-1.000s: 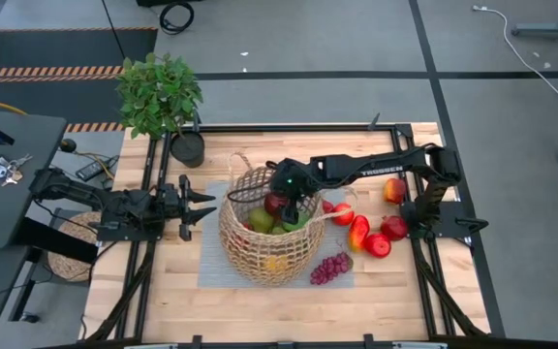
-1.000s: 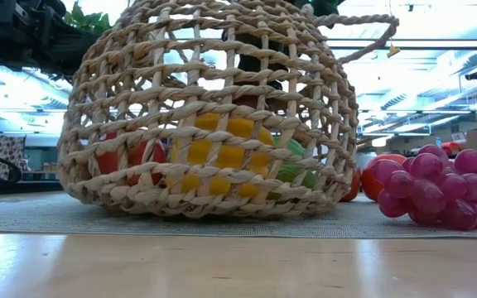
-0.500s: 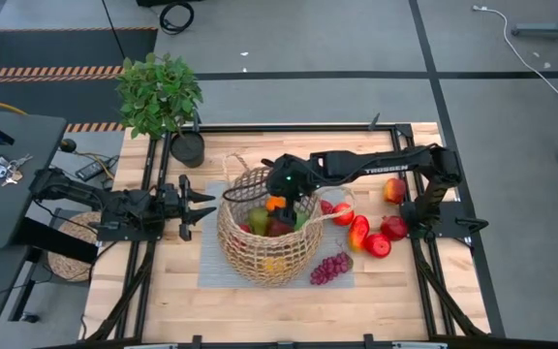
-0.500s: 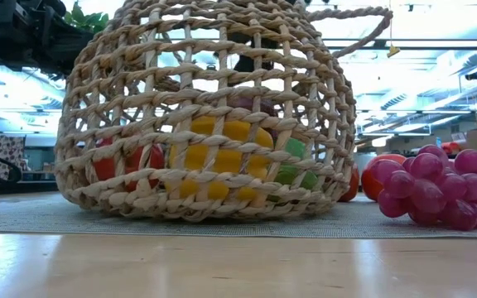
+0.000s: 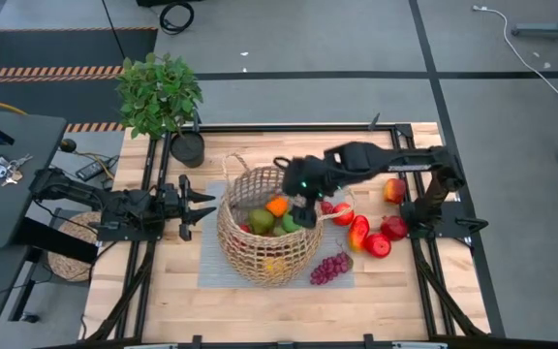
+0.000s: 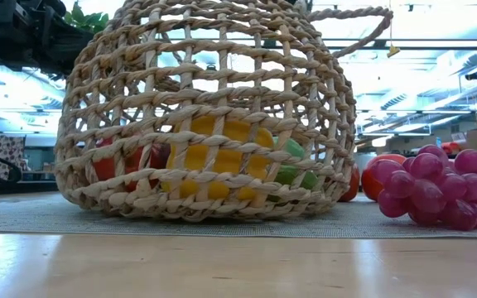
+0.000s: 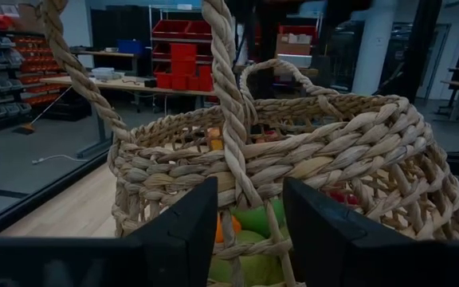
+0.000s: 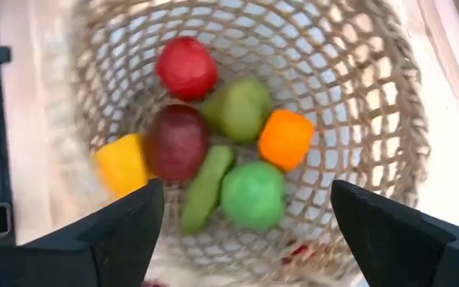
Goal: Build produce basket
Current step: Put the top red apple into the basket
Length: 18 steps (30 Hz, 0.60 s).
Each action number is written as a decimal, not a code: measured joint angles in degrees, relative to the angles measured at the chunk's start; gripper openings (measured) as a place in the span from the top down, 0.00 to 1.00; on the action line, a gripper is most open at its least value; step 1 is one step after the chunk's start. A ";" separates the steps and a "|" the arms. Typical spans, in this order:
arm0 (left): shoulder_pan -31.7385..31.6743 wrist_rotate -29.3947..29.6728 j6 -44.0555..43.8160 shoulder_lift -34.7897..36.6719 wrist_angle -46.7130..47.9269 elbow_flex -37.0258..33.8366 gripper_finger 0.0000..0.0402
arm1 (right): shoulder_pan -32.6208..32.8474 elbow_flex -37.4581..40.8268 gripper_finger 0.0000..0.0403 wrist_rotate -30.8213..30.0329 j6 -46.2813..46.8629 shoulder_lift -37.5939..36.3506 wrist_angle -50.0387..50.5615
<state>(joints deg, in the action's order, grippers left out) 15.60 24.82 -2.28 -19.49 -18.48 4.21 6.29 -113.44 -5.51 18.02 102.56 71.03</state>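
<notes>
The tan wicker basket (image 5: pixel 229 237) stands on a grey mat mid-table and holds several produce pieces: an orange one (image 8: pixel 285 139), green ones (image 8: pixel 252 195), a red apple (image 8: pixel 186 67), a dark red one (image 8: pixel 177 143) and a yellow one (image 8: pixel 121 164). My right gripper (image 5: pixel 303 215) hangs open above the basket's right half, pointing steeply down, with nothing between its fingers. My left gripper (image 5: pixel 206 206) waits level and open just left of the basket. One loop handle (image 7: pixel 228 112) rises in front of it. More produce lies right of the basket: purple grapes (image 5: pixel 329 268) and red apples (image 5: pixel 377 245).
A leafy potted plant (image 5: pixel 160 92) in a black pot (image 5: pixel 188 147) stands at the table's far left corner. Red and orange fruits (image 5: pixel 394 190) lie near the right arm's base. Bare wood (image 5: pixel 260 310) stretches along the near edge.
My right gripper has risen out of the basket and drawn a little toward the table's right edge, having let go of the dark red piece. The orange piece, which it had covered, now shows lying on top of the others. The basket has rocked slightly.
</notes>
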 joint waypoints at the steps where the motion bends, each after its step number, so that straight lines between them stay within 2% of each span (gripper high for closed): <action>1: 0.00 0.00 0.00 0.00 0.00 0.00 0.62 | 1.55 -0.72 0.10 -0.85 0.09 0.00 0.61; 9: 0.00 0.00 0.01 0.00 -0.02 0.00 0.63 | 14.12 -2.54 0.10 -3.82 5.93 -0.02 2.01; 18: 0.00 0.00 0.00 0.00 0.00 0.00 0.62 | 26.59 -1.53 0.10 -12.88 15.33 -0.04 5.44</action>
<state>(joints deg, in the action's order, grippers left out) 15.59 24.82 -2.28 -19.49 -18.48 4.21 32.88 -114.96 -18.38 33.34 102.53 76.48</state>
